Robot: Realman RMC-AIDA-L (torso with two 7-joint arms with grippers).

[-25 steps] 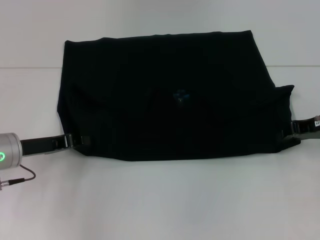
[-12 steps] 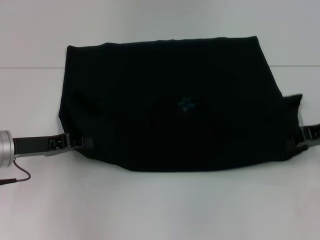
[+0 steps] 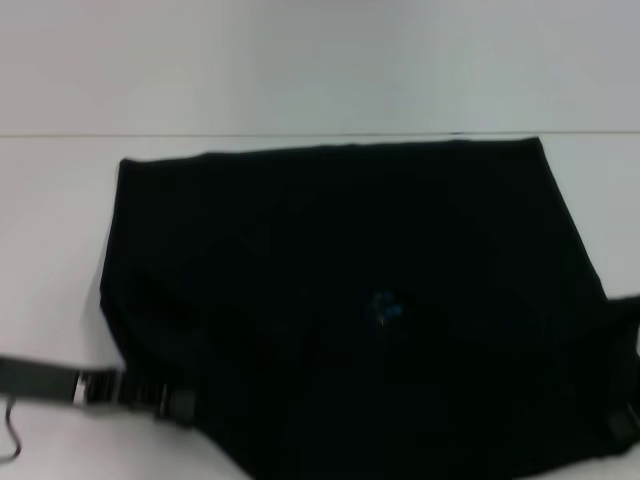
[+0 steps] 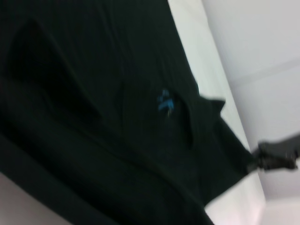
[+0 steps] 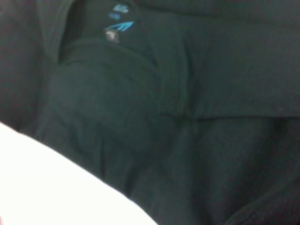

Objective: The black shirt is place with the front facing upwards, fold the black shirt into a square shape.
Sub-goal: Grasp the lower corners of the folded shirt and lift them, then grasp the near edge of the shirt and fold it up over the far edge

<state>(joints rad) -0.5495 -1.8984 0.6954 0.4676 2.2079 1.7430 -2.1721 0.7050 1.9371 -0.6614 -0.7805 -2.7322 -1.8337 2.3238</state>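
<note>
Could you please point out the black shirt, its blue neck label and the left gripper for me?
black shirt (image 3: pixel 340 250): head view, on the plain fabric above the label.
blue neck label (image 3: pixel 385 308): head view, on the small blue mark.
left gripper (image 3: pixel 165 400): head view, at the shirt's near-left edge.

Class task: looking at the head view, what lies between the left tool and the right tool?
In the head view, only the black shirt spans from the left tool to the right tool; its blue neck label sits midway.

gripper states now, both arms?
Left tool: at the black shirt's left edge, shut on it.
Right tool: at the shirt's right edge, state cannot be told.
</note>
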